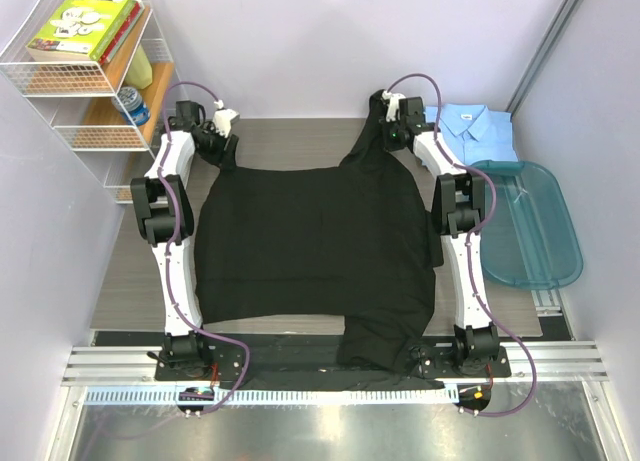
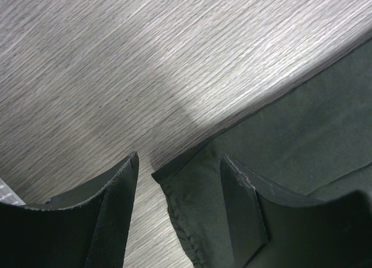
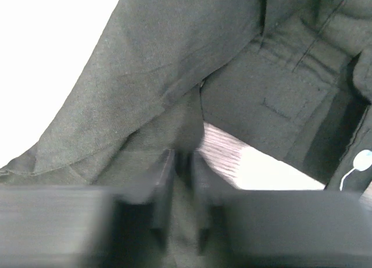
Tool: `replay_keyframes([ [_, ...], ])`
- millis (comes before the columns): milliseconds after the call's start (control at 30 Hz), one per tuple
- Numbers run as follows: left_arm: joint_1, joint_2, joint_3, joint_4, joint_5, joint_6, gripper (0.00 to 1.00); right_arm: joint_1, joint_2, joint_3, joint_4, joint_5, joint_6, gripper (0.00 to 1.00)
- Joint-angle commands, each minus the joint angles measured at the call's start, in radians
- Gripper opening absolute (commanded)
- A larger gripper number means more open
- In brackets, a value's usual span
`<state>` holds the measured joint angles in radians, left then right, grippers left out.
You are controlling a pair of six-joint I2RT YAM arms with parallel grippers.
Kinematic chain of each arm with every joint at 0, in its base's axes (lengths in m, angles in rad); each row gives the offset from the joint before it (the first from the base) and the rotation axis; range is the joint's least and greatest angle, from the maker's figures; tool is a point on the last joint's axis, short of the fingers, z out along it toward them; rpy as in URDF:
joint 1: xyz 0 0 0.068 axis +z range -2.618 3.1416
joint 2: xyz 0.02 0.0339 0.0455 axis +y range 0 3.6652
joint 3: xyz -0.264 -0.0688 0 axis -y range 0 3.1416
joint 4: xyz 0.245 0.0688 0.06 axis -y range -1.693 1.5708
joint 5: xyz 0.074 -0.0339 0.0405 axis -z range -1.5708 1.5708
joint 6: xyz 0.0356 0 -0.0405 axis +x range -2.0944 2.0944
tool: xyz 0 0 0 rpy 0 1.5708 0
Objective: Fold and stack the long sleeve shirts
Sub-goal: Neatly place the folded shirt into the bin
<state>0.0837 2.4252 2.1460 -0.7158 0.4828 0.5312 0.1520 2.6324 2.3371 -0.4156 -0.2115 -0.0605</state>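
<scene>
The black long sleeve shirt (image 1: 310,241) lies spread flat across the table, and one part of it hangs over the near edge. My left gripper (image 1: 218,131) is at its far left corner, low over the wood. In the left wrist view it (image 2: 180,160) stands open, with the hemmed corner of the shirt (image 2: 192,192) lying between its fingers. My right gripper (image 1: 390,116) is at the far right corner, where the cloth rises to it. In the right wrist view its (image 3: 185,157) jaws are nearly together on a fold of black cloth (image 3: 151,64). The light blue shirt (image 1: 470,131) lies folded at the far right.
A teal plastic tub (image 1: 530,221) sits at the right edge, just in front of the blue shirt. A wire shelf (image 1: 85,91) with books and a can stands at the far left. Bare wooden tabletop (image 1: 290,136) shows beyond the black shirt.
</scene>
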Motion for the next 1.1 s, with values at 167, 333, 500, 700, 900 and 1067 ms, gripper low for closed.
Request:
replay_keyframes([
  [167,0.01,-0.006,0.046,-0.05,0.069,0.087,0.58,0.003,-0.026,0.004,-0.042,0.04,-0.052,0.01],
  [333,0.008,-0.018,0.045,-0.05,0.099,0.113,0.55,-0.012,-0.093,-0.007,0.006,0.023,-0.039,0.01],
  [500,0.011,0.008,0.074,-0.083,0.115,0.144,0.48,-0.016,-0.118,0.004,0.017,-0.002,-0.041,0.01],
  [700,0.011,0.018,0.074,-0.103,0.099,0.191,0.42,-0.017,-0.118,0.001,0.014,-0.008,-0.047,0.01],
  [900,0.008,0.025,0.069,-0.139,0.08,0.254,0.42,-0.015,-0.115,-0.004,0.012,-0.014,-0.047,0.01],
  [1067,0.008,0.029,0.035,-0.117,0.037,0.282,0.4,-0.015,-0.111,0.001,0.014,-0.003,-0.062,0.01],
])
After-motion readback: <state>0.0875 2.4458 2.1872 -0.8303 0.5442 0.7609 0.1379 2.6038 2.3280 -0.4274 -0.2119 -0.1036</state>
